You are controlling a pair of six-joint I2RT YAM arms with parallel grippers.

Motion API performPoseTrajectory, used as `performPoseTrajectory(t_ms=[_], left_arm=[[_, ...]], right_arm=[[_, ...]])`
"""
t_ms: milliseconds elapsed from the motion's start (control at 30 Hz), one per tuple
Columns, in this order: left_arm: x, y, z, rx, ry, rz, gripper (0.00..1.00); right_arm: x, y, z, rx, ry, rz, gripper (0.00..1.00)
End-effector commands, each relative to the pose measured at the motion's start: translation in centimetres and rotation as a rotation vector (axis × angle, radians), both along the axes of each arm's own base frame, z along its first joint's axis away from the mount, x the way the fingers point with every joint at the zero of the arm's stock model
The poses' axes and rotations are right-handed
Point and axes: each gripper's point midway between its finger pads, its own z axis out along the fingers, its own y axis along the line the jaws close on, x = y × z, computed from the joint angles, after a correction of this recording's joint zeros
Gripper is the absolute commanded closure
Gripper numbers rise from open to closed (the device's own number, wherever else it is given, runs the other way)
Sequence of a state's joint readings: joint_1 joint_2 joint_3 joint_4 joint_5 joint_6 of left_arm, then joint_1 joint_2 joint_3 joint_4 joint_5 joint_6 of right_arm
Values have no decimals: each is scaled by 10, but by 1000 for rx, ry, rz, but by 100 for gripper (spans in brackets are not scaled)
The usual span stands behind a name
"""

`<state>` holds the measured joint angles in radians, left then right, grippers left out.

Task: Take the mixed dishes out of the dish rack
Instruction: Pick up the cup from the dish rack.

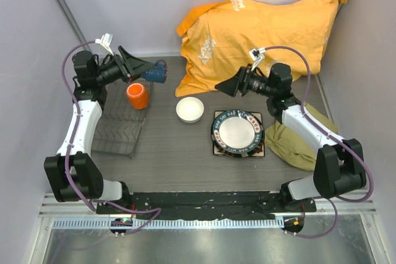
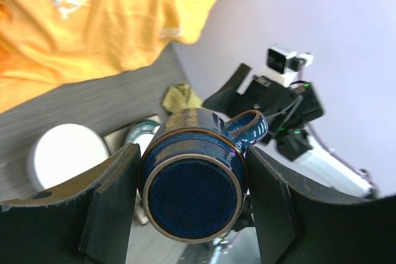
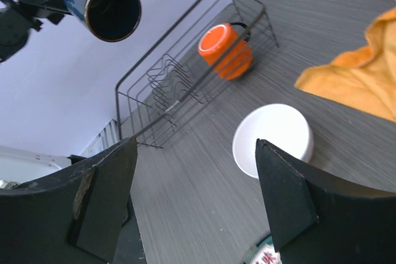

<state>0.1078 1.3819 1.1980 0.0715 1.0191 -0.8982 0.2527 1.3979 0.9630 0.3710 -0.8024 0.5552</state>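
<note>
Clamping small dark blue cup (image 2: pixel 193 197) aloft, left gripper (image 1: pixel 147 68); right gripper (image 3: pixel 195 153) wide apart, empty

We see the left gripper (image 2: pixel 193 180) clamped on either side of the blue cup (image 2: pixel 193 205), its base toward us and its handle at upper right. Behind it, a white bowl (image 2: pixel 65 153) sits on the table (image 2: pixel 74 100), beside what may be a plate's rim (image 2: pixel 143 133). An orange cloth (image 2: pixel 93 17) lies beyond.

Overhead and close wrist views — all share the bowl (image 1: pixel 190 109).
</note>
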Motion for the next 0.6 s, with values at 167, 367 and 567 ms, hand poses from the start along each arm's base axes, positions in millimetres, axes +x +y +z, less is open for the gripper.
performPoseTrajectory(t_ms=[167, 367, 567], left_arm=[[-29, -17, 67, -205, -124, -106, 100], [-35, -32, 61, -255, -111, -153, 100], [-35, -36, 53, -272, -85, -169, 100]], right_arm=[[-5, 56, 73, 143, -204, 126, 21], [-7, 93, 84, 153, -240, 200, 24], [-1, 117, 87, 173, -235, 253, 28]])
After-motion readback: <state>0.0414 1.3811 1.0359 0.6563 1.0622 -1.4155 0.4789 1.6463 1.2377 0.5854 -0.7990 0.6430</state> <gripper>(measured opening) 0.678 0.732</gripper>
